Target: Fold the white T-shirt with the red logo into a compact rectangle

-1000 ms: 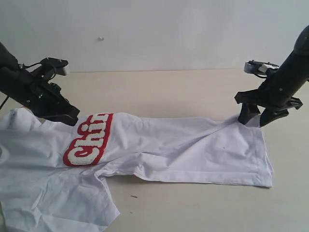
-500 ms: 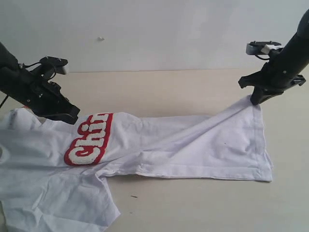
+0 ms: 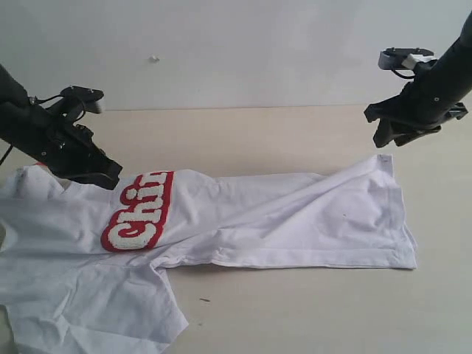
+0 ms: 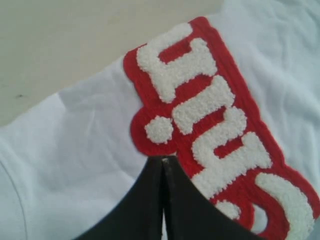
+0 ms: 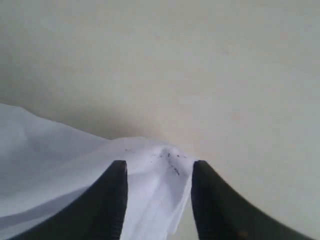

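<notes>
Exterior view: a white cotton short-sleeved T-shirt [image 3: 295, 221] lies rumpled across the pale beige tabletop [image 3: 280, 133], with its hem end to the right and one sleeve spread at lower left. The red-bordered strip of fuzzy white letters [image 3: 139, 214] faces up on the chest (only its first few letters show before the cloth folds under). The black left gripper [image 3: 103, 175] hangs over the T-shirt just beside the strip's far end. In the left wrist view its jaws are pressed together at the strip's edge; whether they nip any fabric cannot be told. The black right gripper [image 3: 389, 139] hangs above the far hem corner, apart from it. The right wrist view shows its jaws spread, with that corner lying below and between them.
</notes>
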